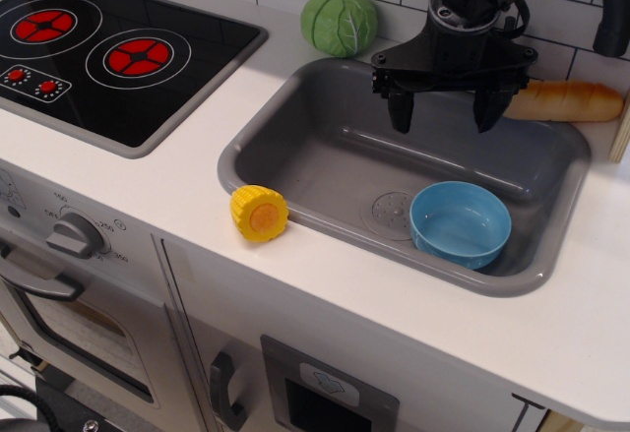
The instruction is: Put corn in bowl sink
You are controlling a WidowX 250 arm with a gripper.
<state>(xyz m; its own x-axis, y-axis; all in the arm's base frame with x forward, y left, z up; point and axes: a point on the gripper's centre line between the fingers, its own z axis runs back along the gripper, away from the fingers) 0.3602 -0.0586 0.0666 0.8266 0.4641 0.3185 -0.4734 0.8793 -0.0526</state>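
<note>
Your pincer hangs open and empty at upper right; reach for the corn at the sink rim, lower left.

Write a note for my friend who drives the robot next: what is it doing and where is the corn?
Gripper: open, empty, hanging over the back of the sink.
Corn: on the white counter by the sink's front-left rim, orange end facing out.
Bowl: inside the sink, front right, beside the drain, empty.
Done: nothing yet; corn not picked up.
Left: go to the corn, grab it, carry it over and drop it into the bowl.
</note>
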